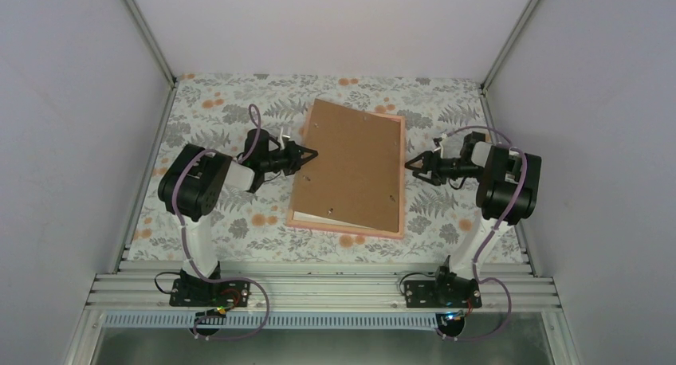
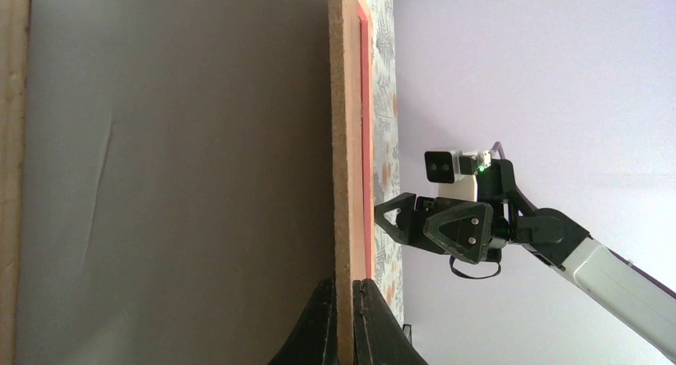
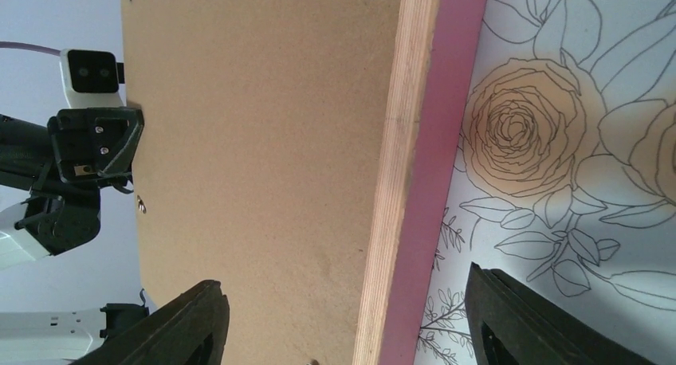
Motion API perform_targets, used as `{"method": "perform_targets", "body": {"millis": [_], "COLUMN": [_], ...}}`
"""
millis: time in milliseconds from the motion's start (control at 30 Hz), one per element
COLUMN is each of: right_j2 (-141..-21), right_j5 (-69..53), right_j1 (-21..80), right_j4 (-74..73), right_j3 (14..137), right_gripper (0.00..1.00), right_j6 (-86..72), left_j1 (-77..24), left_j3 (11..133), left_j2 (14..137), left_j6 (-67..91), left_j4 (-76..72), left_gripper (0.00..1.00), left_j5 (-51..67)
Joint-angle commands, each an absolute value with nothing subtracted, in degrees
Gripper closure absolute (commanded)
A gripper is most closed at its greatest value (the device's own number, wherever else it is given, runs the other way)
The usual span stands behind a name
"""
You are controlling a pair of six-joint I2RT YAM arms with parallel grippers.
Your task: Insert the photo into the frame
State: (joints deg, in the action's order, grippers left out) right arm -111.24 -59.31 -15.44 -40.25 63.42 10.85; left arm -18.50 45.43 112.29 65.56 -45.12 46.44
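photo (image 1: 332,217) mostly hidden under board (image 1: 351,162), white sliver showing

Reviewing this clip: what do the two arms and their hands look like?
Black joint housings and white links make up the left arm and right arm. A purple cable loops along each. The left hand and right hand are black with tapered triangular fingers. Each wrist carries a small white camera.

A brown board (image 1: 351,162) lies over a floral-print tablecloth (image 1: 223,118).
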Motion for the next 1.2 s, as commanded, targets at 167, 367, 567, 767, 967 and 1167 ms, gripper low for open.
{"method": "perform_targets", "body": {"millis": [167,367,567,767,967,1167], "right_j2": [-112.5,-113.1,-113.9,-116.2,-117.7,-118.0], "right_j5": [-60.7,-60.2,-56.8,-54.5,-53.3,-54.8], "right_j1": [-15.4,-15.2,-14.3,-14.2,-13.9,-13.5], "right_j4": [-39.8,-39.5,-37.4,-36.4,-36.2,-36.5], "right_j3": [62.7,62.4,59.6,59.0,59.1,59.5], "right_gripper": [0.27,0.31,0.38,0.56,0.63,0.64], "right_j6": [11.2,11.1,11.0,10.8,10.5,10.6], "left_j1": [-19.6,-20.0,-20.0,-20.0,-20.5,-23.2], "left_j3": [47.3,47.5,48.2,48.2,49.2,53.3], "left_j2": [113.0,113.2,114.4,114.4,114.7,114.1], "left_j6": [61.7,62.3,62.6,62.2,61.6,55.6], "left_j4": [-44.3,-44.4,-45.7,-46.4,-45.3,-34.4], "left_gripper": [0.98,0.98,0.98,0.98,0.98,0.94], "left_j5": [40.3,38.8,39.4,39.5,39.5,38.3]}}
